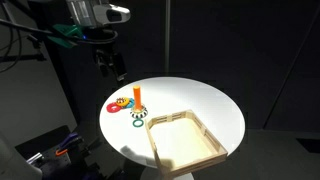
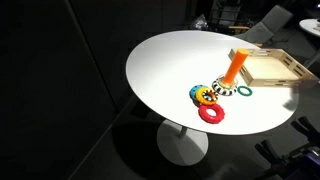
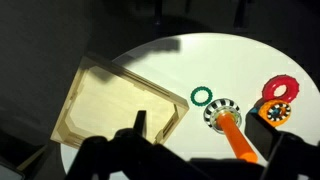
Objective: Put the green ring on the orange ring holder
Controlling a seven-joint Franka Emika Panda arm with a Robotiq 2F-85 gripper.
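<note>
The green ring [image 3: 202, 96] lies flat on the white table between the wooden tray and the orange ring holder [image 3: 238, 140]. The holder is an upright orange peg on a black-and-white striped base [image 3: 222, 110]. Both exterior views show the ring [image 1: 137, 123] [image 2: 244, 91] and the peg [image 1: 137, 97] [image 2: 233, 68]. My gripper [image 1: 108, 66] hangs in the air above the table's edge, apart from all of them. In the wrist view its dark fingers [image 3: 205, 150] stand wide apart with nothing between them.
A wooden tray [image 3: 80, 125] [image 1: 212, 143] [image 2: 290, 72] stands beside the peg. A red ring [image 3: 280, 88] [image 2: 211, 114] and a yellow-orange ring [image 3: 276, 113] [image 2: 204, 95] lie on the peg's other side. The round white table [image 1: 200, 95] drops off all round.
</note>
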